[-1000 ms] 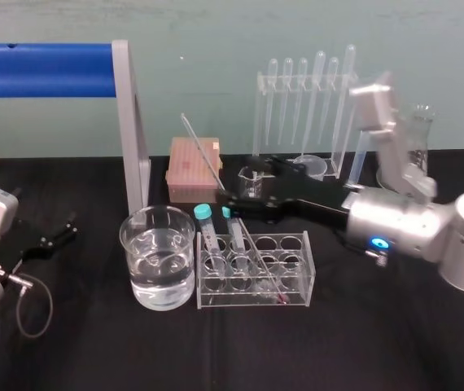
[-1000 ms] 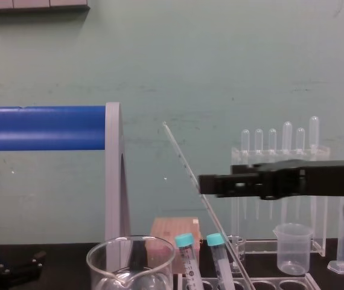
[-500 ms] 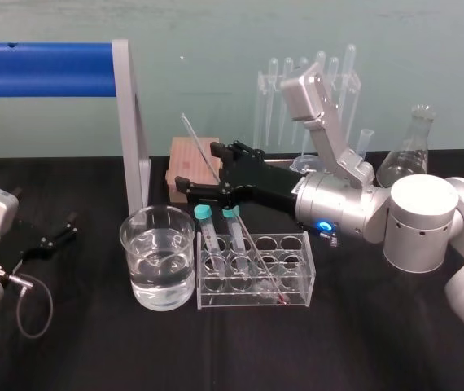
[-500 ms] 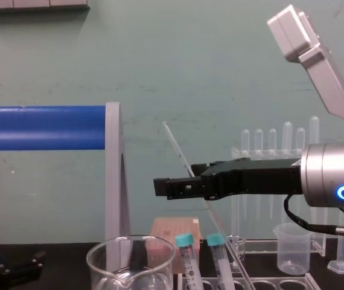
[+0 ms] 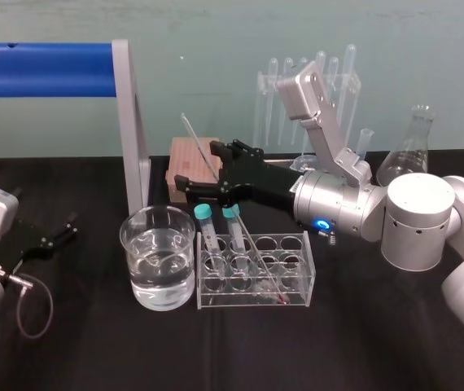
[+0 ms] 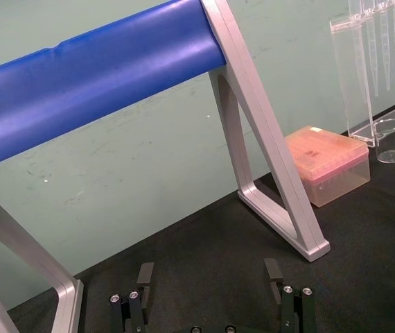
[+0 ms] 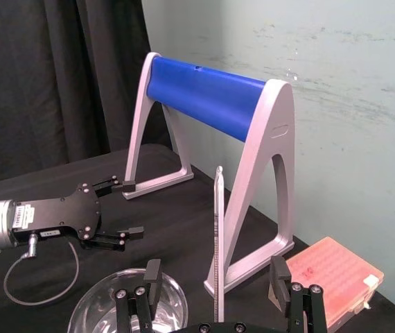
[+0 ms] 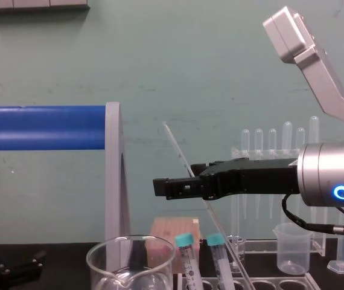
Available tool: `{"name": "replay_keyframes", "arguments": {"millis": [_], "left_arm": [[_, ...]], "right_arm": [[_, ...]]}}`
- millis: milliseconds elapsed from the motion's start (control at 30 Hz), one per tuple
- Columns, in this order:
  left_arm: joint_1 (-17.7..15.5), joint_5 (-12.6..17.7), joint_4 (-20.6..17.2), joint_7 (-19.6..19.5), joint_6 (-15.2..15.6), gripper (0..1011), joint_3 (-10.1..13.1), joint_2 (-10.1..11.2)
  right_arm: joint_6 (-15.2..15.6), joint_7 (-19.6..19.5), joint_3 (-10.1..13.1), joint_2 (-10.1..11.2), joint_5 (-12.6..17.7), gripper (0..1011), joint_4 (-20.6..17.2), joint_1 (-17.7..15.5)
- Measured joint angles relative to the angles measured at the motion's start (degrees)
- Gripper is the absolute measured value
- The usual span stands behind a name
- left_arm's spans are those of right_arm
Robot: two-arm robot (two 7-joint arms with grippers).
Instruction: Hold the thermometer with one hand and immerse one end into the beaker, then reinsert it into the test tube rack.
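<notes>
So here's what we're looking at. One very long, thin clear glass thermometer [image 5: 192,134] has its lower end down in the low clear test tube rack [image 5: 294,270] and leans up and back toward the left. The right gripper [image 5: 198,164] is up around its upper half. In the right wrist view its two black fingers [image 7: 278,272] sit well apart, with the rod [image 7: 218,229] standing in the gap. As far as we can see, it touches neither finger.

The rack also holds two teal-capped tubes [image 5: 208,235], both at its left end. One large wide clear glass beaker [image 5: 134,244] with water in it sits just left of the rack on the black table [image 5: 94,342].

The left gripper [image 5: 65,228] is low at the far left, near the table, fingers [image 6: 272,270] spread with nothing between them.

At the back, we count:
- six bulb-topped pipettes [image 8: 286,136] in one clear stand
- one small translucent plastic beaker [image 8: 293,248]
- one glass conical flask [image 5: 411,147]
- one pink tip box [image 5: 190,167]
- one blue roller on a grey frame [image 5: 45,69]
</notes>
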Motion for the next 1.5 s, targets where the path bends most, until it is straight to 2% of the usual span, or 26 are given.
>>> {"name": "replay_keyframes", "arguments": {"millis": [100,333,500,567,600,800,833,900,1033,1167,1333,1500], "left_arm": [[0.00,0.00,0.00,0.00,0.00,1008,0.00,0.00],[0.00,0.00,0.00,0.00,0.00,1008,0.00,0.00],[0.00,0.00,0.00,0.00,0.00,1008,0.00,0.00],[0.00,0.00,0.00,0.00,0.00,1008,0.00,0.00],[0.00,0.00,0.00,0.00,0.00,1008,0.00,0.00],[0.00,0.00,0.00,0.00,0.00,1008,0.00,0.00],[0.00,0.00,0.00,0.00,0.00,1008,0.00,0.00],[0.00,0.00,0.00,0.00,0.00,1008,0.00,0.00],[0.00,0.00,0.00,0.00,0.00,1008,0.00,0.00],[0.00,0.00,0.00,0.00,0.00,1008,0.00,0.00],[0.00,0.00,0.00,0.00,0.00,1008,0.00,0.00],[0.00,0.00,0.00,0.00,0.00,1008,0.00,0.00]], "right_arm": [[0.00,0.01,0.00,0.02,0.03,972,-0.01,0.00],[-0.02,0.01,-0.01,0.05,0.12,812,-0.04,0.00],[-0.02,0.01,-0.01,0.07,0.16,633,-0.06,0.00],[-0.03,0.01,-0.01,0.08,0.17,594,-0.08,0.00],[-0.02,0.01,-0.01,0.08,0.17,536,-0.09,0.00],[-0.03,0.01,-0.01,0.10,0.20,370,-0.10,0.00],[-0.03,0.01,-0.01,0.09,0.20,308,-0.10,0.00],[-0.03,0.01,-0.01,0.09,0.20,273,-0.10,0.00],[-0.03,0.01,-0.01,0.10,0.20,113,-0.10,0.00],[-0.03,0.01,-0.01,0.09,0.21,57,-0.10,0.00],[-0.03,0.01,-0.01,0.09,0.21,57,-0.10,0.00],[-0.84,0.05,1.17,-0.33,0.71,57,-0.28,-1.05]]}}
